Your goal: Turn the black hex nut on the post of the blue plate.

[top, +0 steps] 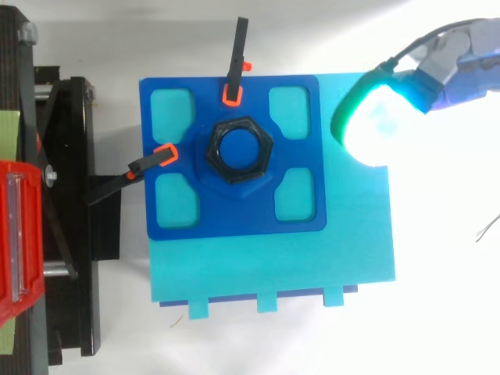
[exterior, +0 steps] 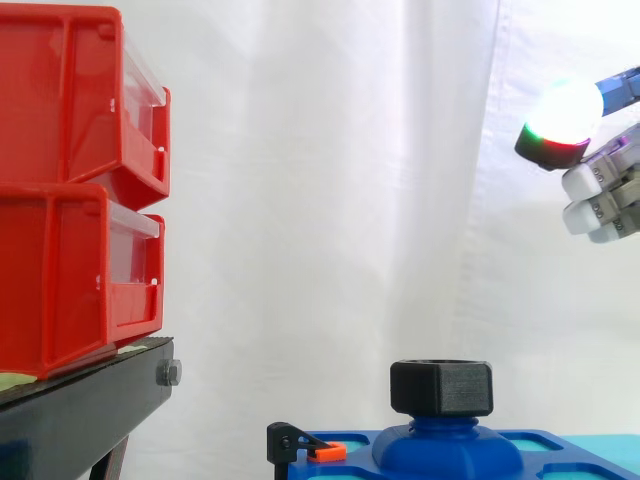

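The black hex nut (exterior: 441, 387) (top: 238, 150) sits on top of the blue post (exterior: 445, 428) at the middle of the blue plate (top: 234, 220) (exterior: 545, 445). My hand (exterior: 603, 192) (top: 459, 72) hangs high above and to the right of the nut, well apart from it. One extended finger ends in a glowing pad (exterior: 560, 122) (top: 367, 129) that points toward the plate. The hand is open and holds nothing. Most of the hand lies beyond the right edge.
Two black clamps with orange tips (top: 237, 72) (top: 148, 162) grip the plate's far and left edges. The plate rests on a teal board (top: 273, 269). Stacked red bins (exterior: 70, 190) stand on a black stand (exterior: 85, 410) at the left.
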Controlling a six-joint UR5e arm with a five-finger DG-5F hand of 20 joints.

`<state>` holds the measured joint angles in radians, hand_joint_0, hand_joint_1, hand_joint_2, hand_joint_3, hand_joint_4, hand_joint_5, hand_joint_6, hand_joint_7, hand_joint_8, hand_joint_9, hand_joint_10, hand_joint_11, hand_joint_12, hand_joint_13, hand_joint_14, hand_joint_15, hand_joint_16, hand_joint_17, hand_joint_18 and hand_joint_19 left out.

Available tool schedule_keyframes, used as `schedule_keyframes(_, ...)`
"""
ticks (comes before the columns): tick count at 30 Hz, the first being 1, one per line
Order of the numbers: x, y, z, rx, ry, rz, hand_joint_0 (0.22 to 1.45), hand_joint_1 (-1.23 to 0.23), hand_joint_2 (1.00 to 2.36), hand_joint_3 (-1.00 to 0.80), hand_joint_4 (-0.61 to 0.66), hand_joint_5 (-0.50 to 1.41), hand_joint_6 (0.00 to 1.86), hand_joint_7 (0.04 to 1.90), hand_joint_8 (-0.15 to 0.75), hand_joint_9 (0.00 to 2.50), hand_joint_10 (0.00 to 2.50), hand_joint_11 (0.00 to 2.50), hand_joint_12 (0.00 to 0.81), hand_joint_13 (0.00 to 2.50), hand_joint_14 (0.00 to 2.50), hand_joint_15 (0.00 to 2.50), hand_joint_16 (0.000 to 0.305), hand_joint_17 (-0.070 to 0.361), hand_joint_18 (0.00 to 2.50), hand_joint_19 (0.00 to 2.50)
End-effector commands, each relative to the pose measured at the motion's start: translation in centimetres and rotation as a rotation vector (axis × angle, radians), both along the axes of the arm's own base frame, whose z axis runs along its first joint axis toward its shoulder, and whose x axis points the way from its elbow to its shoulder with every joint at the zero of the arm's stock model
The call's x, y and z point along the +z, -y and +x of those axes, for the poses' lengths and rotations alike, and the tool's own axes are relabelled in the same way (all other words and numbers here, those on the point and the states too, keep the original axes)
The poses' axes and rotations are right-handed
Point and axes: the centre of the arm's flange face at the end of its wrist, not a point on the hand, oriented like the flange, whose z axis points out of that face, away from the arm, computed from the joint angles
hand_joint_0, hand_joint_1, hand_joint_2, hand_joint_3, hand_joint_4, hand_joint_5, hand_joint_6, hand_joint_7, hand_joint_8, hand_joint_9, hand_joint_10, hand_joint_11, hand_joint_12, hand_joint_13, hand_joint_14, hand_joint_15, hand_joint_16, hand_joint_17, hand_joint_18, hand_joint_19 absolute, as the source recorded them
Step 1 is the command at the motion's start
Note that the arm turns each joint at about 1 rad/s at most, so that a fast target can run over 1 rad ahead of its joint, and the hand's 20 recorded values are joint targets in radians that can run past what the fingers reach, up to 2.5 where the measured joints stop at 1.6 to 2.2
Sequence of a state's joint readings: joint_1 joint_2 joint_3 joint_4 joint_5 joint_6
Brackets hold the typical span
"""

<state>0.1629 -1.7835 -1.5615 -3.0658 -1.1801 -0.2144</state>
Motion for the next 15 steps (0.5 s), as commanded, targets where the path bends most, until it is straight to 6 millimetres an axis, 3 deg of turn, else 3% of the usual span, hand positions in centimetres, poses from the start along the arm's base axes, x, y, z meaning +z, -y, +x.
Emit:
schedule_keyframes(1,-1.4,-0.1,1.2,-0.025,0.008,-0.028,0.51,-0.51,1.0,-0.49,0.19,-0.18,0.5,0.73,0.271,0.64,0.0,0.0,0.336,0.41,0.0,0.01,0.05,0.113,0.06,0.11)
schedule_keyframes(3,-2.5,-0.3,2.1,-0.021,0.016,-0.035,0.52,-0.5,1.0,-0.49,0.2,-0.18,0.5,0.74,0.274,0.66,0.0,0.0,0.337,0.4,0.0,0.01,0.05,0.112,0.05,0.11)
schedule_keyframes(10,-7.1,-1.7,8.4,-0.007,0.015,-0.086,0.52,-0.5,1.0,-0.49,0.2,-0.18,0.5,0.74,0.277,0.67,0.0,0.0,0.342,0.39,0.0,0.0,0.049,0.111,0.05,0.1)
schedule_keyframes(15,-6.7,-1.8,9.3,-0.006,0.004,-0.134,0.52,-0.5,1.0,-0.49,0.2,-0.18,0.5,0.74,0.281,0.68,0.0,0.0,0.345,0.4,0.0,0.01,0.049,0.111,0.05,0.1)
